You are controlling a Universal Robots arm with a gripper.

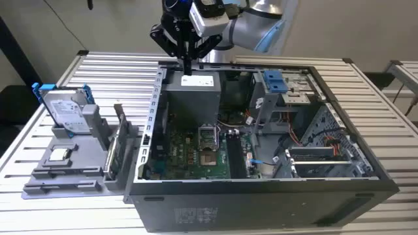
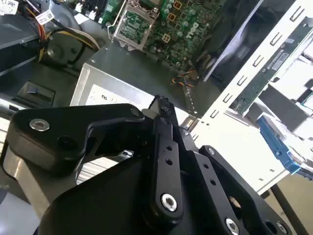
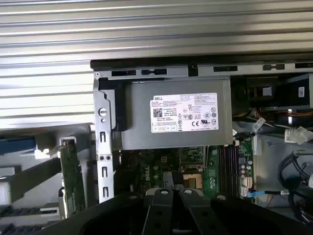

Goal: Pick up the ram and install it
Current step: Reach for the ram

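Exterior view caught the end effector (image 1: 187, 72) poised above the power supply (image 1: 196, 93) at the far end of the computer case (image 1: 261, 205), closed tight on nothing. The ram (image 1: 111, 155) seemingly stood on its long edge in a gray holder (image 1: 72, 172) just outside the case, on the exterior view's left, well apart from the end effector. Its long axis ran parallel to the case's wall. It was probably racked upright so its flat faces could be pinched from above. The case's memory slots (image 1: 234, 155) looked unfilled.
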